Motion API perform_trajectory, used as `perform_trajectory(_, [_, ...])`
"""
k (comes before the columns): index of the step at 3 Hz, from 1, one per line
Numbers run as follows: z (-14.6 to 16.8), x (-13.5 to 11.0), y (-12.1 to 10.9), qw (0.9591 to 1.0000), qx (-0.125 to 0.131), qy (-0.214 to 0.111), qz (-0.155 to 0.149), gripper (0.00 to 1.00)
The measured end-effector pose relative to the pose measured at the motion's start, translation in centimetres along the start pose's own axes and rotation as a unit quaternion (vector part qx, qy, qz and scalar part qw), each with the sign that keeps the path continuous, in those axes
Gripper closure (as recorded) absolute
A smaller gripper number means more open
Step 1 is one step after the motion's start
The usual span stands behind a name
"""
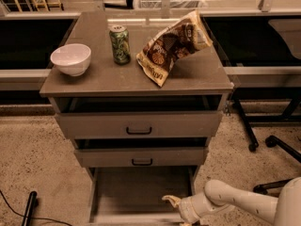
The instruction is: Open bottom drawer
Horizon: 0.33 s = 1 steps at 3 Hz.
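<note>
One hand (176,205) sits at the rigid, probably light bottom drawer's (141,192) front lip, the best hold; grasp: none.

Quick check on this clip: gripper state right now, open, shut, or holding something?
Gripper: open; it sits low at the front right of the open bottom drawer.

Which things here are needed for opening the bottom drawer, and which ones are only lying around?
For the job:
bottom drawer, pulled far out
gripper, low at that drawer's front right corner

Just lying about, all on the cabinet top:
white bowl
green can
snack bag
</note>
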<state>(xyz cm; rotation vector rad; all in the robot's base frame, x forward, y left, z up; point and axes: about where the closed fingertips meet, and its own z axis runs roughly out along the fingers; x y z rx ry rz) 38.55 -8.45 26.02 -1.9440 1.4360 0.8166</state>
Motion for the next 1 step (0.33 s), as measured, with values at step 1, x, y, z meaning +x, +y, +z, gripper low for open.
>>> perform_trajectory(1, [0.00, 0.00, 0.00, 1.0000, 0.000, 0.000, 0.000, 0.00])
